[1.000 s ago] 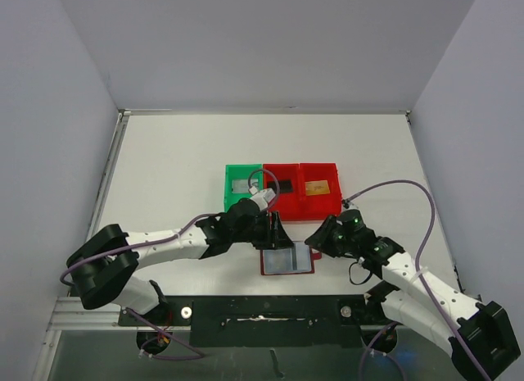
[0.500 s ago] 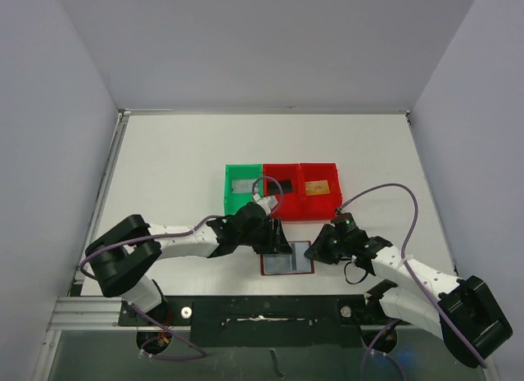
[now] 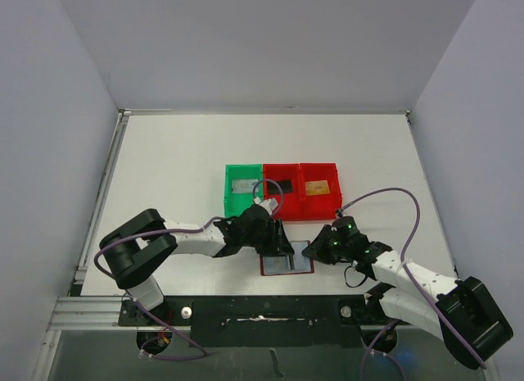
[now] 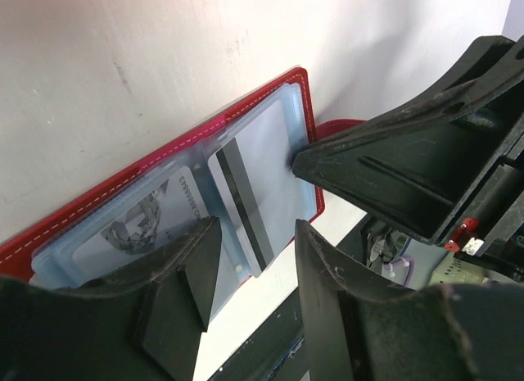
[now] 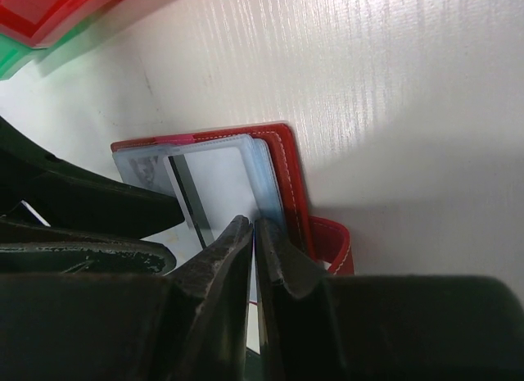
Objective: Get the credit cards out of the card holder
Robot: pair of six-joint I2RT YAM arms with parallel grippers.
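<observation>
we saw the left gripper [image 3: 277, 237] released, its jaws partly open over the 11 o'clock corner of the card holder [image 3: 291, 265], which lay open on the table [image 3: 180, 160] at 6 o'clock from the red bins [image 3: 323, 206]. a silver-grey credit card [image 4: 264, 170] with a black stripe sat in its pale pocket. at the holder's 3 o'clock edge the right gripper [image 5: 252, 227] was pinched nearly closed at that card's corner; we could not tell whether it truly gripped the card.

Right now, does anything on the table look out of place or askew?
Only one thing: a striped card appears partly out of its pocket in the open card holder, with the right gripper at its corner. Mid-extraction, likely not a fault.
</observation>
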